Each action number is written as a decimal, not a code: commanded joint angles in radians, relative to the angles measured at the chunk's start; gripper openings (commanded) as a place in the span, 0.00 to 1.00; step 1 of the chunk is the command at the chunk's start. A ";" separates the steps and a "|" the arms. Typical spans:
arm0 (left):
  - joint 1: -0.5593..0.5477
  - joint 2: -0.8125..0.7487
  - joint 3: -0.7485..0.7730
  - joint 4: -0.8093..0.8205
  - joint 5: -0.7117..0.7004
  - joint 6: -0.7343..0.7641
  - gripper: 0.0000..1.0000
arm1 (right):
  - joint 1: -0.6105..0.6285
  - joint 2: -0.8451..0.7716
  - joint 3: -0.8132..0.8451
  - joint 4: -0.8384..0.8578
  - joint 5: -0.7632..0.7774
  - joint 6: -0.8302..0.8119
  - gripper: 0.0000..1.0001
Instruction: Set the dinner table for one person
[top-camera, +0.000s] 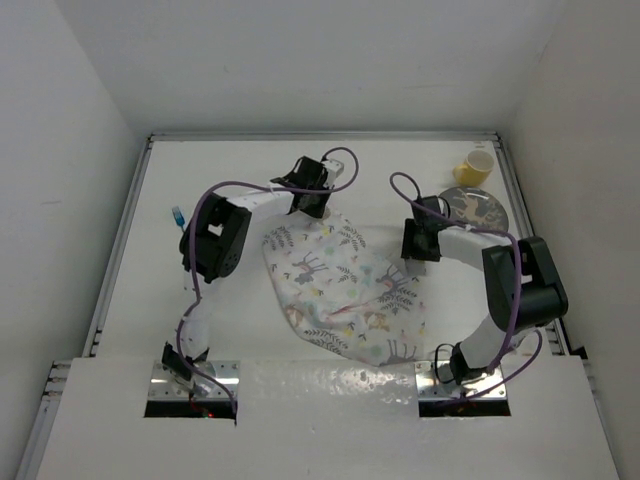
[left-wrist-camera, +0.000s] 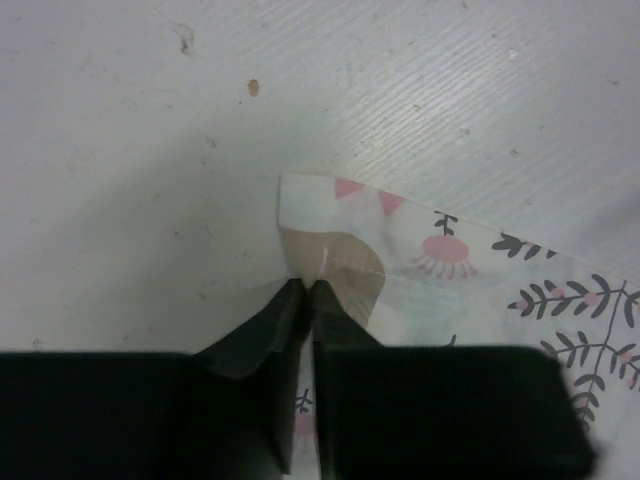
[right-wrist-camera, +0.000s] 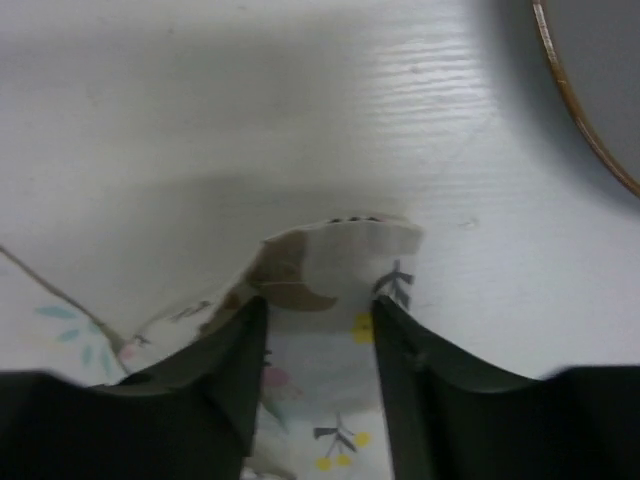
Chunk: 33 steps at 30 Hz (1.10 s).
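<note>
The rigid dinner table (top-camera: 140, 290) fills the scene and offers nothing to grasp, while the limp, light cloth mat (top-camera: 345, 290) at its centre handles best by corners: the left gripper (left-wrist-camera: 308, 290) pinches the far one and the right gripper (right-wrist-camera: 320, 310) gapes around another.

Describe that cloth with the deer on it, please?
The cloth is thin white fabric printed with deer, leaves and small flowers. It lies rumpled and slanted in the middle of the table, not spread flat. The left claw pinches one far corner; the right claw straddles another corner, jaws open.
</note>
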 joint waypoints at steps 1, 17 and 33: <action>0.005 0.015 -0.073 -0.075 -0.087 -0.080 0.02 | -0.013 0.066 0.052 -0.058 -0.057 -0.005 0.42; 0.281 -0.284 -0.384 -0.033 -0.181 -0.396 0.00 | -0.019 0.050 0.200 -0.109 0.104 -0.118 0.00; 0.332 -0.264 -0.326 -0.020 -0.126 -0.420 0.00 | -0.045 0.051 0.201 -0.158 0.098 -0.091 0.61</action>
